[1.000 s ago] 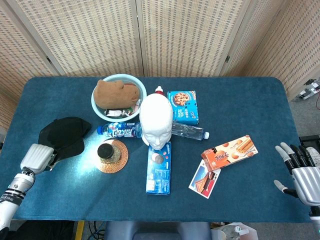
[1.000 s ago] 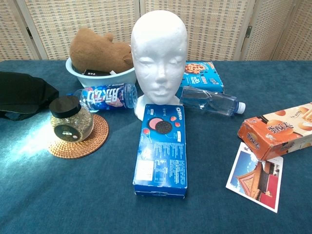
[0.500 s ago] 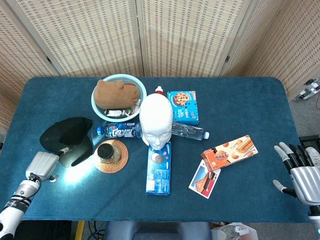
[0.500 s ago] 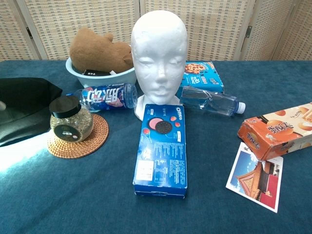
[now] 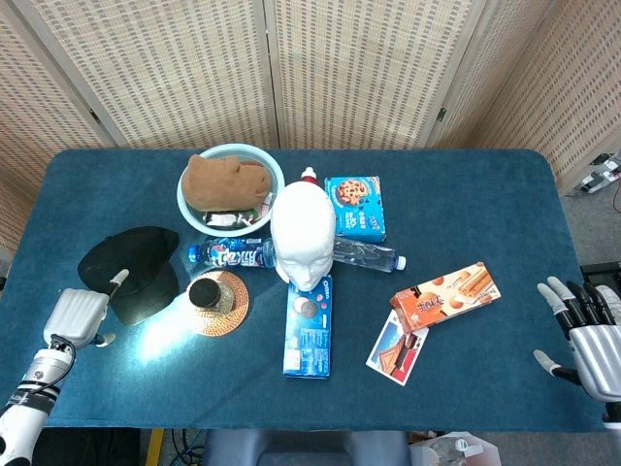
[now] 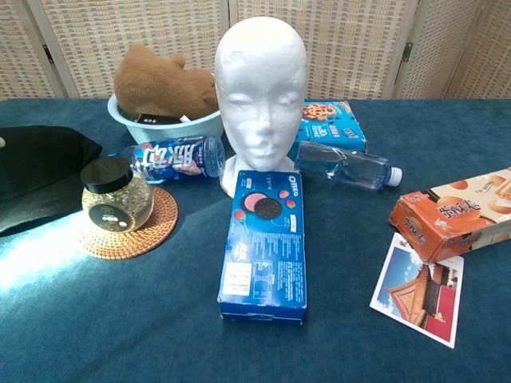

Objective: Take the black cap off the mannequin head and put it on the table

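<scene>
Nearest, at the table's (image 5: 466, 184) front-left edge, left hand (image 5: 78, 313), a fingertip reaching onto the black cap (image 5: 131, 272), grip impossible to judge. At the front-right edge, right hand (image 5: 587, 330), fingers spread, holding nothing. Cap flat on the cloth, brim toward the front, left of the jar (image 5: 207, 294). Behind, bare mannequin head (image 5: 302, 236), upright.

Left hand (image 5: 78, 313) sits low at the left edge, back up, one finger extended; right hand (image 5: 588, 330) open, fingers spread
</scene>
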Motion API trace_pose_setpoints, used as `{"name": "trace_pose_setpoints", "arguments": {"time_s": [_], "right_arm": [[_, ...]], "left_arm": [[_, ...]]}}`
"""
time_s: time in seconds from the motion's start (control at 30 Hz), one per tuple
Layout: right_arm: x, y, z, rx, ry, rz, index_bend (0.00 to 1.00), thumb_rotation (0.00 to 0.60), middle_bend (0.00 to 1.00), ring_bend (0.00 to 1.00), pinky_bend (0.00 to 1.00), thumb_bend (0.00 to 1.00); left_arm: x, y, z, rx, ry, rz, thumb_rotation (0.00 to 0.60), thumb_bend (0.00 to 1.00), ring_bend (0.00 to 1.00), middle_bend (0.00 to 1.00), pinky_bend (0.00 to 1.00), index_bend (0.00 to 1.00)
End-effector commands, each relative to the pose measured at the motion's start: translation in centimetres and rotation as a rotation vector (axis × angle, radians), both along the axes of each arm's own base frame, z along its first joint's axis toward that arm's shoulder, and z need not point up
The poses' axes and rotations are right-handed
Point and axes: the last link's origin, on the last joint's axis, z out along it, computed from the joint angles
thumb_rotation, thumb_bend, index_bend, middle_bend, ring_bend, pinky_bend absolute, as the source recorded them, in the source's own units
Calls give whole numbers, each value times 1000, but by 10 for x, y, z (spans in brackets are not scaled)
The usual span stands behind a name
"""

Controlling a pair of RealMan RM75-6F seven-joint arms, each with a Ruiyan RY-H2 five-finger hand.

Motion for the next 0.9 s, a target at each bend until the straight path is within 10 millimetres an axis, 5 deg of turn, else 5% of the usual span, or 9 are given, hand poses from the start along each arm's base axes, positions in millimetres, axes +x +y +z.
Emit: {"name": "trace_pose_setpoints", "arguments": {"time_s": [0.03,0.23,0.57,0.9], "right_arm": [[0,0,0,0,1,-1,100,600,17,0,0,191],[0,-3,-2,12,7,-5,100,600,22,0,0,191],[5,-11,-8,57,22,7,100,600,43,0,0,191],[16,-18,-15,72,20,83,115,600,58,0,0,191]], "left_arm": [[7,-5,14,86,-86,-22,600,64,565,550,868,0],[10,-17,30,222,-206,-51,600,65,499,483,744,85],[6,-46,41,290,-280,-15,600,64,241,223,368,87],[9,-70,35,270,-278,-5,600,64,236,214,348,87]]}}
